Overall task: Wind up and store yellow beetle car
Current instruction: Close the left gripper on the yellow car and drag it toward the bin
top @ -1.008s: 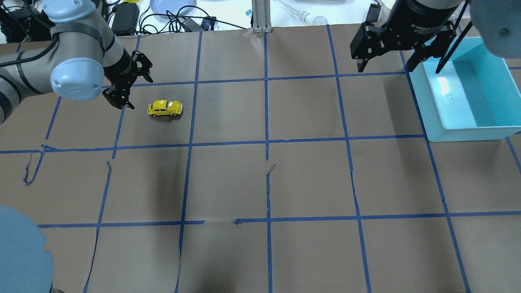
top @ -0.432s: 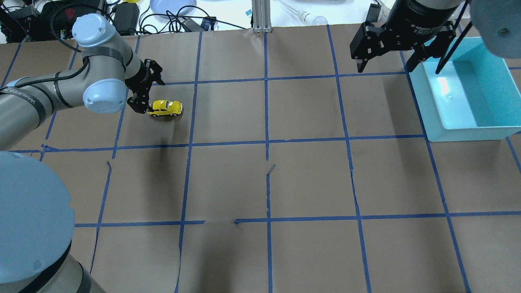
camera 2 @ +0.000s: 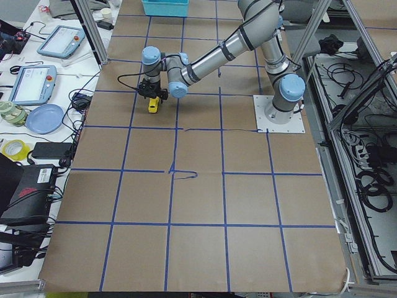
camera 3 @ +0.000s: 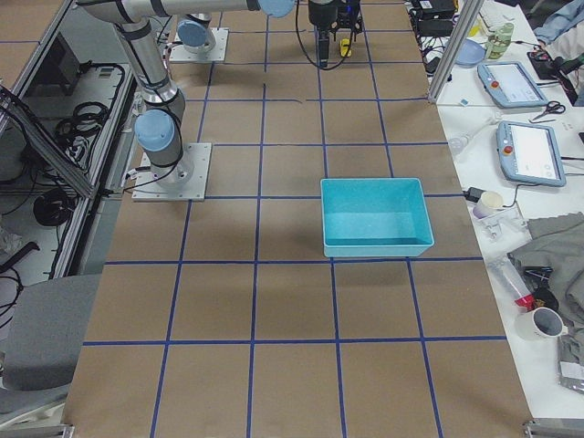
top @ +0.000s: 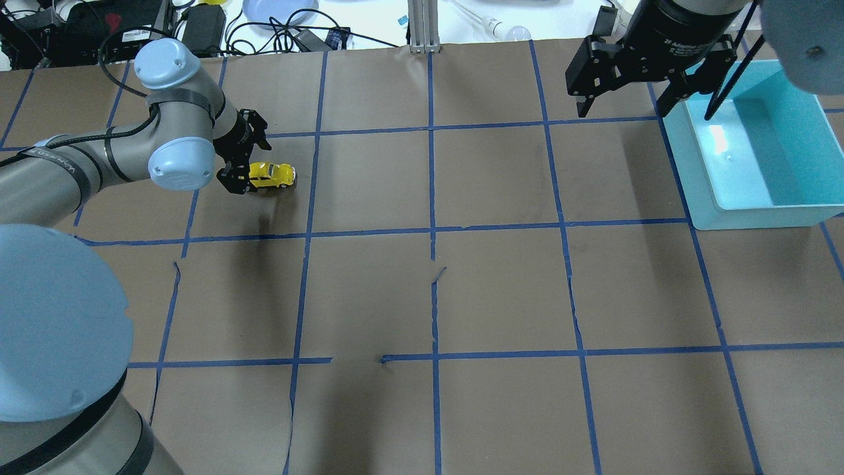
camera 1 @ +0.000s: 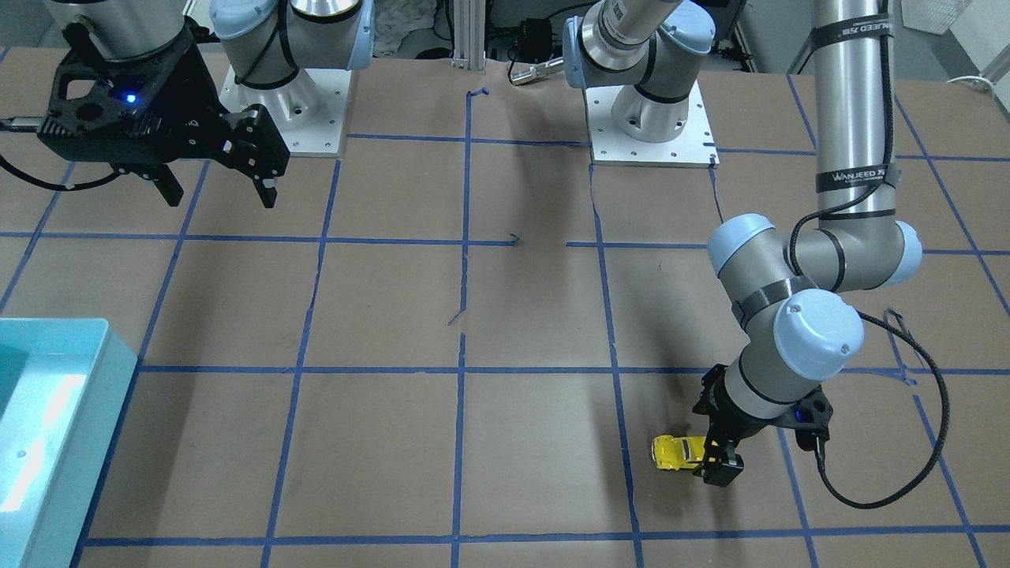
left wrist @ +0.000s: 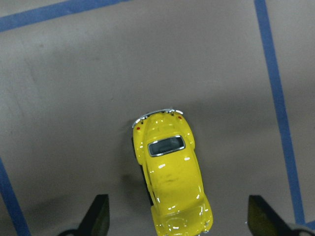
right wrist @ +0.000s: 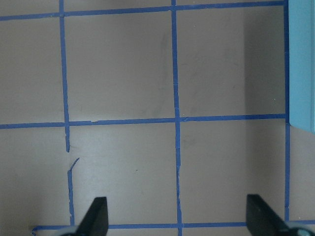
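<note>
The yellow beetle car [top: 273,175] stands on its wheels on the brown paper at the far left; it also shows in the front-facing view [camera 1: 673,453] and the left-end view [camera 2: 152,105]. My left gripper [top: 249,165] is open and low over the car's left end. In the left wrist view the car [left wrist: 172,172] lies between the two fingertips [left wrist: 98,214], with clear gaps on both sides. My right gripper [top: 623,109] is open and empty, held above the table beside the teal bin [top: 699,175].
The teal bin [camera 1: 87,379] at the far right is empty; its edge shows in the right wrist view [right wrist: 301,64]. Blue tape lines grid the paper. Cables, a plate and tablets lie beyond the table's far edge.
My left arm has swung right and down to the car, so the open gripper now straddles its left end. The car and the right arm have not moved.
</note>
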`<state>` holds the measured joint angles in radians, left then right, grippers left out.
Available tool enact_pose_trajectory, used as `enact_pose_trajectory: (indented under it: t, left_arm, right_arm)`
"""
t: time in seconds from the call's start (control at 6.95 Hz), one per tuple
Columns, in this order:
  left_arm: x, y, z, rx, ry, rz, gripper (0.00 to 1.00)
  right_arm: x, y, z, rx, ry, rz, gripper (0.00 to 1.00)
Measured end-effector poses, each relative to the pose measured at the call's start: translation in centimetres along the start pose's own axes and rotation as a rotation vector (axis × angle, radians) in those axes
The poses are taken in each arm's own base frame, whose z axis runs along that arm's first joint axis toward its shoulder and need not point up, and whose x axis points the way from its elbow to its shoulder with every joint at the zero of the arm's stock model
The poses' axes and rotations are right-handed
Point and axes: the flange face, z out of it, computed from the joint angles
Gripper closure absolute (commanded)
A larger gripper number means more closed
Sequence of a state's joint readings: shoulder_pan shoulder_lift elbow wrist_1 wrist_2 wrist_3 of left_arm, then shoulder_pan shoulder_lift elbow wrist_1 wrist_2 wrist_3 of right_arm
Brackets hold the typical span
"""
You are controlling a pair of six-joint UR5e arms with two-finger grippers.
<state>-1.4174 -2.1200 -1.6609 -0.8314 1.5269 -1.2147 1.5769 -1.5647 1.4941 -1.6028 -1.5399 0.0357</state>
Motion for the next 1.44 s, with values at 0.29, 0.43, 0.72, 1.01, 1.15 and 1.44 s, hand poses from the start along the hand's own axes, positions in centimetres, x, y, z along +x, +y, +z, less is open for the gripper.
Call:
enact_pose_trajectory:
  t: [0.29, 0.43, 0.72, 1.01, 1.15, 1.44]
  left_arm:
    - [0.1, -0.1, 0.9, -0.003, -0.013, -0.014, 0.01]
    - [0.2, -0.1, 1.4, -0.005, -0.017, -0.020, 0.21]
    - [0.3, -0.2, 2.1, -0.012, -0.023, -0.038, 1.00]
    - [0.4, -0.1, 2.1, -0.017, -0.020, -0.039, 1.00]
    - [0.5, -0.2, 1.7, -0.016, -0.014, -0.038, 1.00]
    - [1.3, 1.1, 0.3, -0.021, 0.016, -0.069, 1.00]
  right_arm:
    - [0.0, 0.0, 0.0, 0.000, 0.002, -0.001, 0.00]
    - [0.0, 0.0, 0.0, 0.000, 0.003, -0.001, 0.00]
    - [0.1, 0.0, 0.0, -0.001, 0.006, -0.003, 0.00]
    - [0.1, 0.0, 0.0, -0.001, 0.007, -0.003, 0.00]
    - [0.1, 0.0, 0.0, -0.001, 0.007, -0.003, 0.00]
    - [0.1, 0.0, 0.0, -0.001, 0.009, -0.004, 0.00]
